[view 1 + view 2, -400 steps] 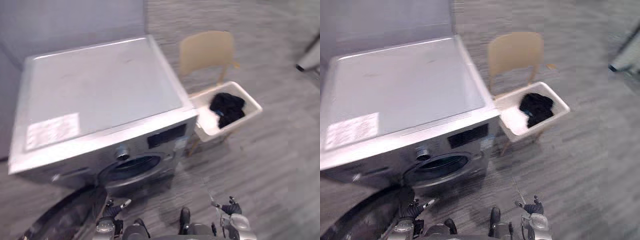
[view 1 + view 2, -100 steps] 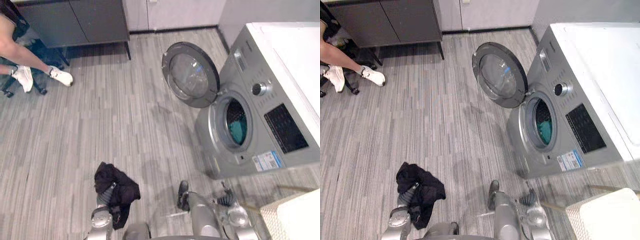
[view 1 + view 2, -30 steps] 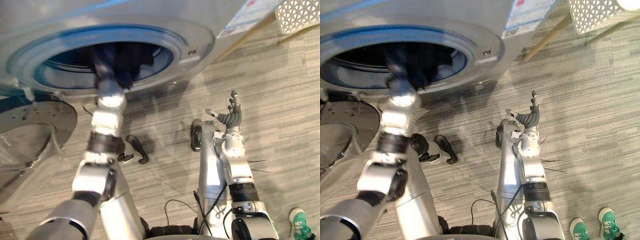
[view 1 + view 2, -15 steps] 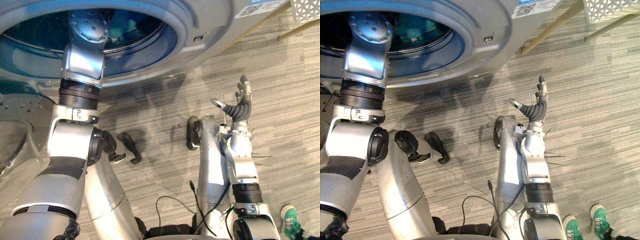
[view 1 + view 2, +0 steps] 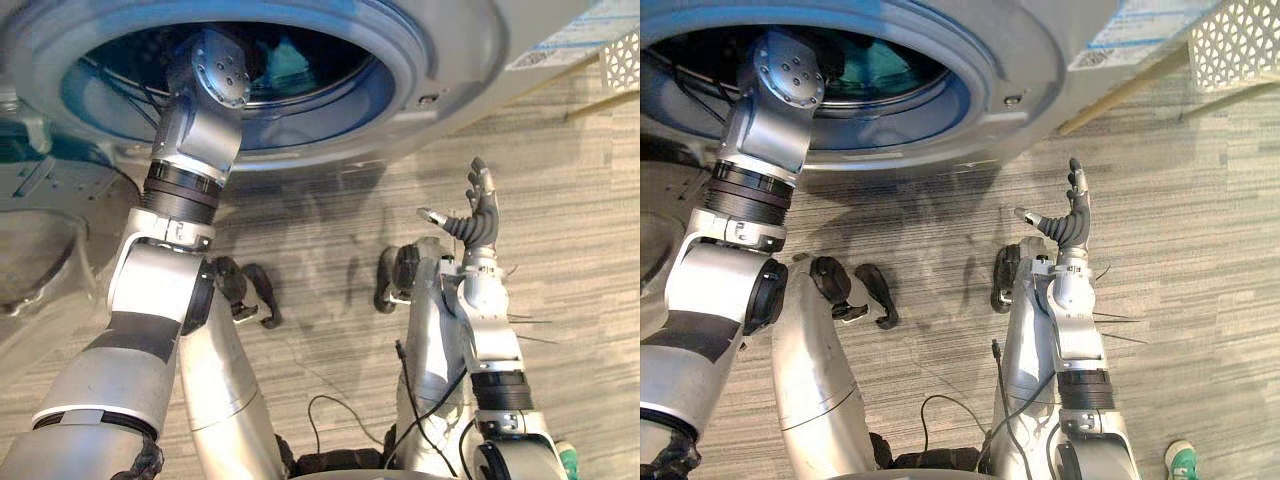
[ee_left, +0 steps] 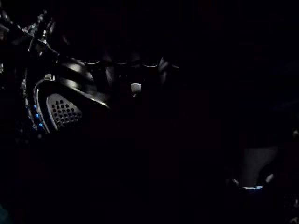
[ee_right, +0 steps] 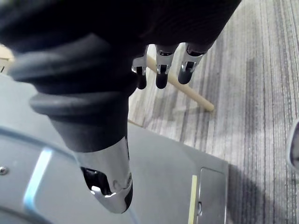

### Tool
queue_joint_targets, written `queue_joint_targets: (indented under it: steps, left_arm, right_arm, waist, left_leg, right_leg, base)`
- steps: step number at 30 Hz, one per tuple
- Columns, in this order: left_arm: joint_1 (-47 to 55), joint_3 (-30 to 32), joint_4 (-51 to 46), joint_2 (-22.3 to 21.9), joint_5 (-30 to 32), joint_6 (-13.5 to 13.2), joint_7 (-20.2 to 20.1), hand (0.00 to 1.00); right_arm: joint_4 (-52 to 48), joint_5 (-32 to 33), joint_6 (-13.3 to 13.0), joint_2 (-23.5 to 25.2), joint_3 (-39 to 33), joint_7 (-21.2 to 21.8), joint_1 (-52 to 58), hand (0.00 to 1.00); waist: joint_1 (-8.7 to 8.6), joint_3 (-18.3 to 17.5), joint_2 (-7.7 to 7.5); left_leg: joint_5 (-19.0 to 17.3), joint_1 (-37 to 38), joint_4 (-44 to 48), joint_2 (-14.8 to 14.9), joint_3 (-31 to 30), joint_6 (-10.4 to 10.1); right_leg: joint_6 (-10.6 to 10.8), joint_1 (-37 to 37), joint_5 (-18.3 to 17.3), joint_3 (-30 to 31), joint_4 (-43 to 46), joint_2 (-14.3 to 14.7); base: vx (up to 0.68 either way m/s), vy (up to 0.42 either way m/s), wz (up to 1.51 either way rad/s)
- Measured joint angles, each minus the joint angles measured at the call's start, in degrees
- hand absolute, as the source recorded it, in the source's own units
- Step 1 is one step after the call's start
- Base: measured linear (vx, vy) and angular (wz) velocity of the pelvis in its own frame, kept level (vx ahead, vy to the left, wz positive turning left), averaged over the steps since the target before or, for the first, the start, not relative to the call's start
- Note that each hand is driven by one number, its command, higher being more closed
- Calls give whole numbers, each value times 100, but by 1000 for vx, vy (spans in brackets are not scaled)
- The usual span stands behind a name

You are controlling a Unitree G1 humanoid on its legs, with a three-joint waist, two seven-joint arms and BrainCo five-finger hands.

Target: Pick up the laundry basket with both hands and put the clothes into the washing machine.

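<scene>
Grey striped floor (image 5: pixel 580 230); the washing machine (image 5: pixel 450 40) shows a round metal port at top. Right hand (image 5: pixel 475 215) spread, empty. Left hand inside the dark drum (image 5: pixel 300 60): state indeterminable.

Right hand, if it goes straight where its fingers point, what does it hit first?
Probably the wooden leg beside the washing machine; the right hand's straight fingers aim at it, though depth is unclear.

Right hand (image 5: pixel 474 224) upright, fingers (image 5: pixel 480 183) straight (left arm (image 5: pixel 192 145) stretched forward).
</scene>
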Motion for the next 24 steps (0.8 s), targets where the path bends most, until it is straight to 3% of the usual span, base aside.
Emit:
queue_joint_targets:
  steps: [6,7,8,10,12,15,19,24]
  left_arm:
    - [1430,-108,-846,-154,93,-73,12,0]
    - [2113,-156,-994,-225,-38,-242,-55,0]
    - [2399,-109,-1031,-287,-141,-282,-65,0]
    - [3152,40,-1030,-508,-495,-385,-130,0]
    - [4191,232,-920,-890,-1094,-543,-146,0]
    - [5280,487,-699,-1105,-1789,-572,-313,0]
    - [6464,726,-185,-1240,-2218,-593,-547,0]
    - [7268,1428,789,-1416,-2380,-651,-655,0]
  right_arm:
    - [85,-1,8,99,-25,4,436,0]
    - [159,-3,35,118,-30,27,562,0]
    - [238,-3,47,118,-33,30,588,0]
    - [477,-7,112,123,-105,35,691,0]
    - [843,-105,175,141,-241,44,915,0]
    - [1328,-237,287,218,-288,104,1144,0]
    - [1902,-437,443,356,-255,182,1589,0]
    - [2670,-431,491,381,-275,287,1960,0]
  waist:
    - [219,-70,-75]
    - [335,-194,-139]
    - [342,-291,-162]
    - [361,-567,-186]
    - [549,-759,-203]
    - [626,-981,-208]
    - [624,-1387,-208]
    - [611,-1783,-189]
  left_leg:
    - [495,838,-1092,-441,-454,-344]
    - [614,1125,-1426,-541,-561,-452]
    - [667,1186,-1557,-584,-601,-484]
    - [810,1345,-1907,-668,-697,-560]
    - [973,1824,-2469,-692,-781,-667]
    - [1166,2475,-3143,-712,-812,-737]
    - [1428,3521,-4184,-691,-775,-755]
    - [1814,4996,-5675,-549,-317,-646]
  right_leg:
    - [-314,1337,-168,-848,-748,-383]
    - [-403,1692,-223,-1050,-952,-410]
    - [-429,1785,-238,-1130,-1030,-441]
    - [-485,2035,-267,-1354,-1269,-495]
    - [-520,2590,-281,-1634,-1674,-485]
    - [-570,3291,-249,-1896,-2229,-474]
    - [-559,4365,-21,-2201,-3221,-363]
    - [-360,5663,640,-2235,-4893,-34]
  base:
    - [62,-106,56]
    - [37,-124,47]
    - [40,-129,54]
    - [55,-130,44]
    - [58,-132,41]
    - [66,-105,30]
    - [103,-53,19]
    - [131,55,-19]
